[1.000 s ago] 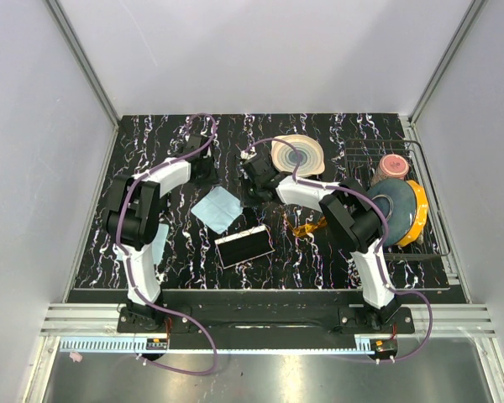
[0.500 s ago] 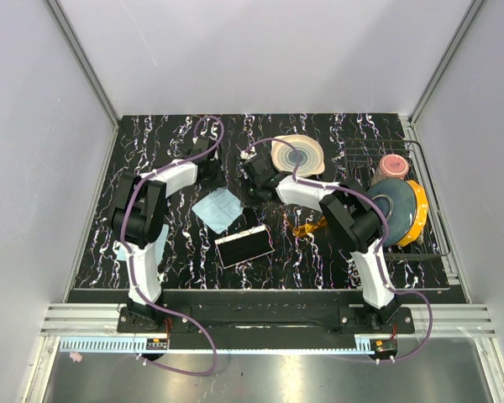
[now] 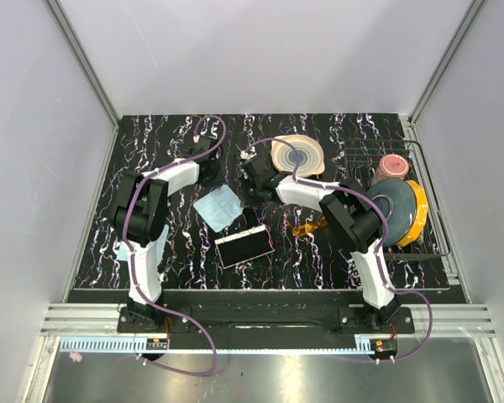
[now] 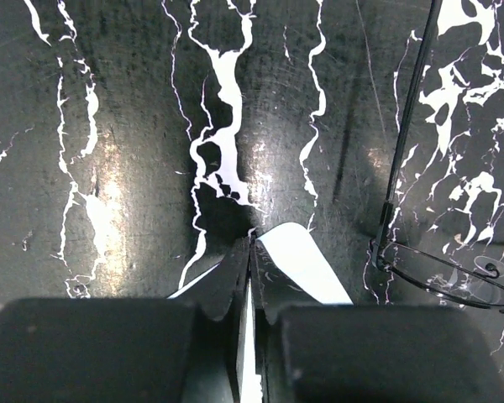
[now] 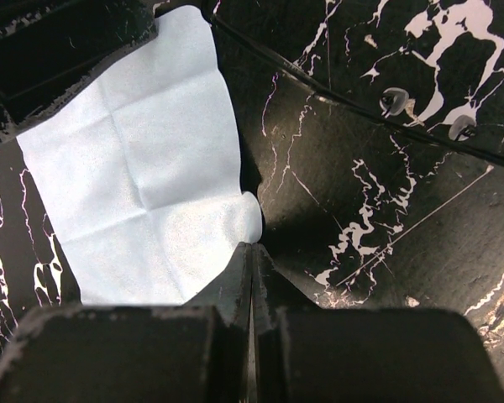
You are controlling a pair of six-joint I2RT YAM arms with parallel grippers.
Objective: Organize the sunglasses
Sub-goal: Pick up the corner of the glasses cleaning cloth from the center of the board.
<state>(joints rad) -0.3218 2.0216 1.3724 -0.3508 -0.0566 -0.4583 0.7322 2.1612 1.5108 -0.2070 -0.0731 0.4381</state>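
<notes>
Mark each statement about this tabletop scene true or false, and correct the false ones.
1. The sunglasses lie on the table, between the black case and the dish rack. True.
2. The left gripper holds the sunglasses. False: it is closed at a corner of the cloth.
3. The right gripper is wide open. False: its fingers are pressed together at the cloth's edge.
4. A pink cup stands in the dish rack. True.
</notes>
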